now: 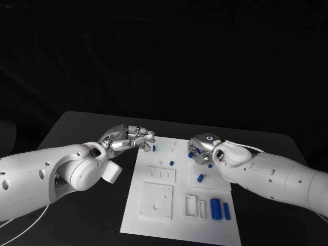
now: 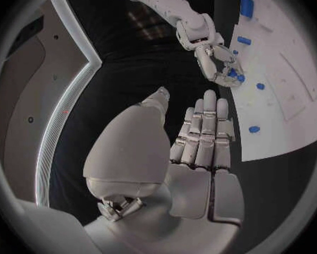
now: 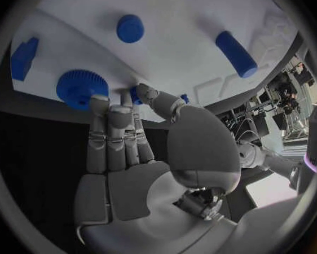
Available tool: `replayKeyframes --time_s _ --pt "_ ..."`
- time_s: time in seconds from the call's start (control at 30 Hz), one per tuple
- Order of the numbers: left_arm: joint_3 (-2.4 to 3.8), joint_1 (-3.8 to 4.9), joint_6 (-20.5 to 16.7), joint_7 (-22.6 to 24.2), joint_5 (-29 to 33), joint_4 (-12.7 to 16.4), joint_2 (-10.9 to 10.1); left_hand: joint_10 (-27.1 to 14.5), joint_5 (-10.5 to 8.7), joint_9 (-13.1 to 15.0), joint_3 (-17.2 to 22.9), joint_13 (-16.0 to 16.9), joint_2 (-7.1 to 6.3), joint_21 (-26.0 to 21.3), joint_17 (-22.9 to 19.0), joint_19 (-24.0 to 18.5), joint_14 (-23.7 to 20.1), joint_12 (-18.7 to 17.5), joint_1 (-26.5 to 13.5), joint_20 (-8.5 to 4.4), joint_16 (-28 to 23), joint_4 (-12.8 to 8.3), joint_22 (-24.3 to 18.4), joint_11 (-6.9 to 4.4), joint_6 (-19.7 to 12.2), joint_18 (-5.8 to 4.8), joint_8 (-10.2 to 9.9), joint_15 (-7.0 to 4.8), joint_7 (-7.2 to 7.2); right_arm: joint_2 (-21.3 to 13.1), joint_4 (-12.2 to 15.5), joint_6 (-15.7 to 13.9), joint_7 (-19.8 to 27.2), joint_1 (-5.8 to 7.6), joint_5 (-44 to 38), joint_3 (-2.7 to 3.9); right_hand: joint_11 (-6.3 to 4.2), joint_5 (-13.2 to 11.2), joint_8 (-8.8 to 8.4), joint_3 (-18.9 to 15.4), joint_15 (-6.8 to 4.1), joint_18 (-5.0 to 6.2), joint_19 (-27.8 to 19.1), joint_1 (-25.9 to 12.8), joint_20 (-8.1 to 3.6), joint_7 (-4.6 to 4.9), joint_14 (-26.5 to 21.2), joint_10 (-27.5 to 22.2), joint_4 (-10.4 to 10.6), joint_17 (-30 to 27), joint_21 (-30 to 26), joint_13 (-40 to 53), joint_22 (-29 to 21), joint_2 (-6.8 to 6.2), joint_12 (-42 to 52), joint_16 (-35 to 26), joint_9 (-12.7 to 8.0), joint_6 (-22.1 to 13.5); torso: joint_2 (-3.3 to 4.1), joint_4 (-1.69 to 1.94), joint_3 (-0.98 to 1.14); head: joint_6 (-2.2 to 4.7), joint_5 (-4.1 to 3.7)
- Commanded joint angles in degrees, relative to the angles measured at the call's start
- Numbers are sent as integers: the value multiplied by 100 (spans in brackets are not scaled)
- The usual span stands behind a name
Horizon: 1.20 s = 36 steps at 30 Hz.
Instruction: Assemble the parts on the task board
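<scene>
A white task board lies on the black tabletop, carrying blue parts, among them two blue cylinders and a blue ridged gear, while both white arms end in silver hands with silver fingers.

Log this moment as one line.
left hand: open, off board | right hand: pinching blue part over task board

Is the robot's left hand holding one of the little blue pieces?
No, the silver left hand has straight fingers with nothing in them, beside the white task board.
</scene>
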Motion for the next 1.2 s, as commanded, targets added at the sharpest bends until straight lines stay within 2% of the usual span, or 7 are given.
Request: replayKeyframes --time_s 0.03,0.2,0.33,0.6,0.83,0.97,1.2 --pt "4 7 39 37 -16 -11 24 34 -22 6 34 -1 -20 -29 8 -12 14 -32 -24 -12 -35 1 -9 -16 -18 60 -22 21 213 -4 30 -56 -263 1 -11 -9 -9 -3 33 20 -63 274 2 19 -31 -9 -21 26 -35 -4 43 18 119 56 30 40 114 69 3 -1 -5 36 1" --pt "4 7 39 29 -16 -32 29 35 -22 6 37 -1 -16 -30 10 -13 14 -37 -19 -13 -39 -1 -9 -15 -19 59 -22 21 213 1 158 -134 -476 111 -27 56 -18 -3 39 40 -72 274 7 1 -32 -20 -20 42 -47 -8 71 44 117 46 26 56 133 90 -1 -21 -10 44 21" --pt "4 7 35 25 -16 -62 39 35 -22 6 38 -1 -16 -30 11 -14 15 -40 -15 -13 -41 -2 -9 -15 -20 58 -23 21 213 12 210 -165 -576 168 -30 123 -23 -3 41 56 -76 274 11 -9 -35 -26 -18 53 -58 -10 91 63 116 33 22 70 146 105 -2 -15 -15 69 5" --pt "3 7 35 21 -16 -99 56 36 -22 6 40 -1 -14 -31 13 -15 15 -46 -9 -14 -46 -4 -9 -14 -22 57 -25 21 213 79 214 -183 -773 179 -68 144 -26 -3 41 72 -80 274 15 -21 -37 -31 -17 62 -65 -13 110 80 114 24 18 83 157 117 9 1 -23 97 12" --pt "2 7 40 23 -16 -114 88 35 -22 6 40 -1 -14 -32 15 -17 15 -53 -6 -14 -49 -4 -9 -13 -24 55 -26 21 214 305 14 -251 -932 178 -188 160 -27 -2 38 93 -81 274 14 -22 -38 -34 -20 62 -71 -16 121 91 112 21 9 89 163 122 7 -14 -21 127 35" --pt "3 7 38 26 -16 -129 122 35 -22 6 40 -2 -10 -32 16 -18 16 -56 -5 -14 -52 -4 -9 -12 -25 54 -27 22 215 424 -98 -268 -961 177 -251 176 -27 -2 36 107 -81 274 14 -21 -38 -36 -21 62 -76 -19 127 98 110 17 5 92 167 124 11 -5 -15 154 36" --pt "3 6 47 33 -16 -145 174 35 -22 7 40 -2 -8 -32 17 -18 16 -61 -5 -13 -55 -2 -9 -11 -26 52 -28 22 216 624 -321 -285 -968 169 -285 183 -27 -2 33 122 -80 274 15 -22 -37 -37 -23 61 -80 -22 134 105 109 15 -1 96 171 127 11 9 -21 160 35"
